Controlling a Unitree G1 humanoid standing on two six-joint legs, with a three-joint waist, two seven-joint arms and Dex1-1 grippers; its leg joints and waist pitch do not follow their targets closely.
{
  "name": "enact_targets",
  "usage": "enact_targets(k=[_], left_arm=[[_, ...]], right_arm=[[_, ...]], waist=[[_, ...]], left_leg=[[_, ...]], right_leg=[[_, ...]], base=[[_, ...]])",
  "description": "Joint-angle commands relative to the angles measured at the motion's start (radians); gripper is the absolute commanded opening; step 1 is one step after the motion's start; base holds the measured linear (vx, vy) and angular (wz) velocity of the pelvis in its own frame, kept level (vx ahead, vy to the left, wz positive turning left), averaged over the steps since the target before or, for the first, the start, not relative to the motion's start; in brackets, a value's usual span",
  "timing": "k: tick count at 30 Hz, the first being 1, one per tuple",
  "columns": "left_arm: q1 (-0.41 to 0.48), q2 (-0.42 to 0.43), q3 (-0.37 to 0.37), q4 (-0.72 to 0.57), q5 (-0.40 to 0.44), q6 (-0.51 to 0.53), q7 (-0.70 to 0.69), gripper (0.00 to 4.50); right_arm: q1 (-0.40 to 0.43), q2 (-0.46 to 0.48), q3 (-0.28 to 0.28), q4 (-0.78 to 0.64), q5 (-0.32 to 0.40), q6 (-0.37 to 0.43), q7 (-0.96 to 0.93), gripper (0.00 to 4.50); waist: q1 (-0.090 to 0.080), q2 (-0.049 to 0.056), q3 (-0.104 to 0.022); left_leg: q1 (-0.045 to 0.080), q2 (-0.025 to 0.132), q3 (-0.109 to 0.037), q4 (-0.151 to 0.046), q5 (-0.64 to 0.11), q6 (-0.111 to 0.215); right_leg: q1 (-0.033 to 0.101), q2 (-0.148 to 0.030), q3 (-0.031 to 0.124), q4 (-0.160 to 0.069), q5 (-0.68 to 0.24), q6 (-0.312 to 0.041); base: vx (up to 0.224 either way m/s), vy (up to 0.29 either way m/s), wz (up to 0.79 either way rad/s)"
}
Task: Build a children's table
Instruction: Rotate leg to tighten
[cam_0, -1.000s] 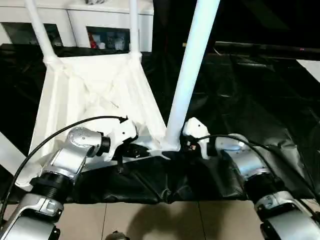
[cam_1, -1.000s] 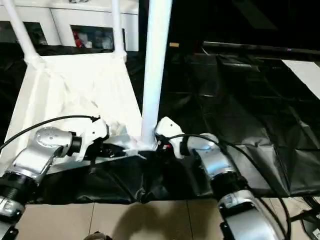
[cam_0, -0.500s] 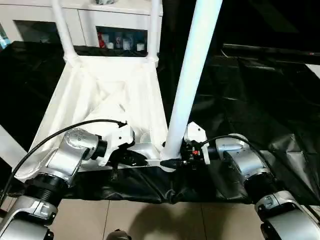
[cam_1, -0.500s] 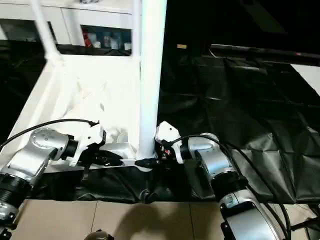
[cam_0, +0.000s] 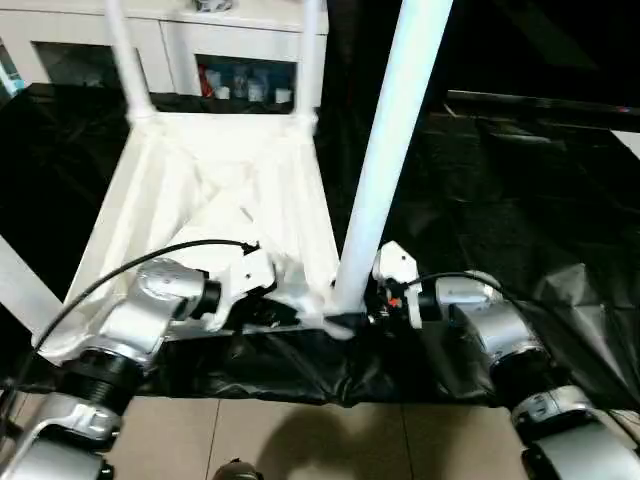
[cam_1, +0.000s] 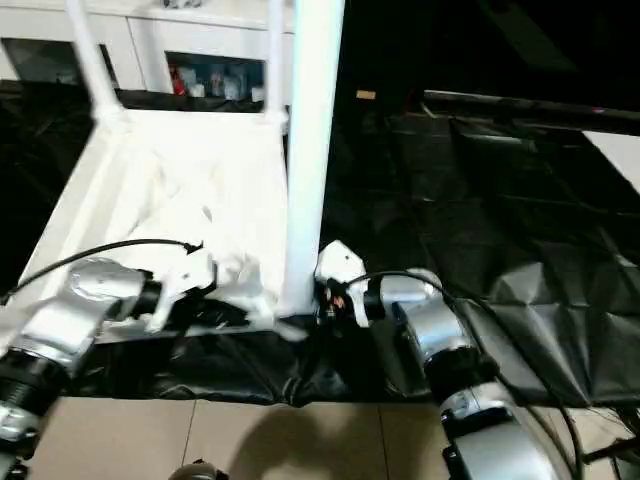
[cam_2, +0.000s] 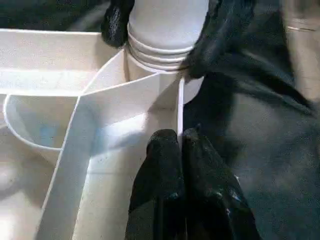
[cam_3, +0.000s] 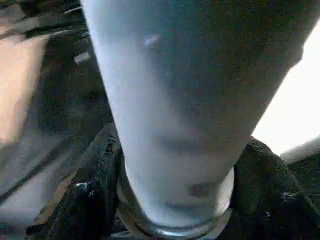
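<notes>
table top: white plastic, flipped underside up on the black sheet, raised rim all round and thin ribs crossing the inside. It's the landmark for everything below.
near leg: smooth white tube, standing upright in the rounded socket at the top's near right corner, stepped rings at its base.
far legs: two more white tubes upright at the top's far corners.
left gripper: fingers pressed together, pinching the thin rim wall just beside the near-leg socket.
right gripper: black fingers spread round the base of the near leg, one each side, gripping it at the socket.
black sheet: crinkly, shiny plastic under and right of the top.
cabinet: white with glass doors, behind the top's far edge.
</notes>
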Motion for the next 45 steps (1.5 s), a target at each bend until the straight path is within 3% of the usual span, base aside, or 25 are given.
enact_targets(k=[1, 4, 10, 11, 12, 13, 17, 20, 24, 25, 29, 33, 39, 45], left_arm=[[-0.020, -0.089, -0.020, 0.016, -0.008, 0.016, 0.097, 0.00], [-0.035, -0.114, -0.024, 0.028, 0.011, 0.020, 0.146, 0.00], [-0.083, -0.220, -0.022, 0.059, 0.046, 0.050, 0.300, 0.00], [-0.083, -0.224, -0.023, 0.060, 0.048, 0.048, 0.301, 0.00], [-0.084, -0.226, -0.024, 0.061, 0.049, 0.047, 0.301, 0.00], [-0.078, -0.224, -0.029, 0.056, 0.051, 0.038, 0.287, 0.00], [-0.063, -0.204, -0.037, 0.043, 0.043, 0.013, 0.243, 0.00], [-0.037, -0.162, -0.042, 0.013, 0.013, -0.020, 0.140, 0.00], [-0.028, -0.142, -0.041, 0.004, -0.001, -0.034, 0.094, 0.00], [-0.026, -0.126, -0.042, 0.008, -0.003, -0.051, 0.068, 0.00], [-0.028, -0.088, -0.037, 0.020, -0.022, -0.074, -0.009, 0.00], [-0.022, -0.055, -0.033, 0.009, -0.052, -0.080, -0.108, 0.00], [-0.014, -0.031, -0.029, -0.002, -0.064, -0.070, -0.155, 0.00], [-0.006, -0.025, -0.025, -0.006, -0.071, -0.077, -0.171, 0.00]], right_arm=[[0.001, 0.073, 0.014, 0.023, -0.006, 0.005, -0.129, 2.66], [0.003, 0.106, -0.006, 0.043, -0.007, 0.017, -0.219, 2.66], [0.003, 0.240, -0.034, 0.074, -0.018, 0.019, -0.449, 2.66], [0.000, 0.246, -0.035, 0.075, -0.021, 0.011, -0.452, 3.01], [-0.001, 0.248, -0.036, 0.076, -0.022, 0.007, -0.454, 3.01], [-0.010, 0.252, -0.055, 0.073, -0.003, 0.005, -0.448, 3.36], [-0.012, 0.232, -0.057, 0.054, 0.012, 0.011, -0.401, 3.52], [-0.009, 0.170, -0.023, 0.019, 0.008, 0.007, -0.268, 3.87], [-0.005, 0.132, 0.000, 0.005, 0.005, -0.002, -0.181, 3.87], [-0.003, 0.104, 0.016, 0.000, -0.001, -0.013, -0.124, 3.87], [0.002, 0.027, 0.054, -0.018, 0.002, -0.035, 0.052, 3.87], [0.012, -0.031, 0.079, -0.069, 0.035, 0.004, 0.239, 3.87], [0.033, -0.071, 0.117, -0.120, 0.053, 0.040, 0.349, 3.19], [0.055, -0.078, 0.141, -0.142, 0.044, 0.039, 0.387, 2.82]], waist=[[-0.009, 0.004, -0.053], [-0.011, 0.007, -0.053], [-0.012, 0.008, -0.059], [-0.012, 0.009, -0.059], [-0.010, 0.009, -0.059], [-0.010, 0.004, -0.059], [-0.009, 0.008, -0.057], [-0.009, 0.007, -0.057], [-0.007, 0.006, -0.058], [-0.003, 0.009, -0.059], [0.000, 0.012, -0.057], [0.005, 0.012, -0.058], [0.011, 0.010, -0.056], [0.017, 0.007, -0.056]], left_leg=[[0.013, 0.049, -0.030, -0.068, -0.249, -0.022], [0.014, 0.049, -0.030, -0.068, -0.243, -0.016], [0.010, 0.047, -0.028, -0.065, -0.192, -0.008], [0.009, 0.047, -0.026, -0.065, -0.184, -0.002], [0.009, 0.047, -0.026, -0.064, -0.183, 0.002], [0.007, 0.045, -0.024, -0.064, -0.181, 0.008], [0.007, 0.047, -0.026, -0.066, -0.187, 0.012], [0.004, 0.048, -0.026, -0.066, -0.192, 0.017], [0.004, 0.047, -0.023, -0.063, -0.152, 0.035], [0.006, 0.047, -0.023, -0.061, -0.155, 0.038], [0.006, 0.050, -0.023, -0.063, -0.175, 0.036], [0.005, 0.052, -0.022, -0.061, -0.179, 0.044], [0.006, 0.053, -0.023, -0.061, -0.179, 0.043], [0.006, 0.053, -0.023, -0.063, -0.183, 0.038]], right_leg=[[0.037, -0.104, 0.059, -0.095, -0.312, -0.155], [0.033, -0.102, 0.061, -0.098, -0.310, -0.144], [0.035, -0.098, 0.061, -0.085, -0.188, -0.158], [0.034, -0.098, 0.062, -0.084, -0.166, -0.161], [0.035, -0.098, 0.061, -0.084, -0.159, -0.162], [0.037, -0.098, 0.062, -0.085, -0.156, -0.160], [0.036, -0.100, 0.062, -0.087, -0.177, -0.153], [0.038, -0.100, 0.062, -0.089, -0.190, -0.148], [0.039, -0.097, 0.061, -0.081, -0.118, -0.167], [0.039, -0.098, 0.061, -0.082, -0.113, -0.173], [0.039, -0.097, 0.059, -0.083, -0.135, -0.177], [0.040, -0.096, 0.058, -0.081, -0.140, -0.181], [0.039, -0.097, 0.058, -0.083, -0.162, -0.186], [0.037, -0.098, 0.058, -0.085, -0.190, -0.178]], base=[[0.000, 0.000, 0.00], [0.000, 0.000, 0.00], [0.000, 0.000, 0.00], [0.000, 0.000, 0.00], [0.000, 0.000, 0.00], [0.000, 0.000, 0.00], [0.000, 0.000, 0.00], [0.000, 0.000, 0.00], [0.000, 0.000, 0.00], [0.000, 0.000, 0.00], [0.000, 0.000, 0.00], [0.000, 0.000, 0.00], [0.000, 0.000, 0.00], [0.000, 0.000, 0.00]])
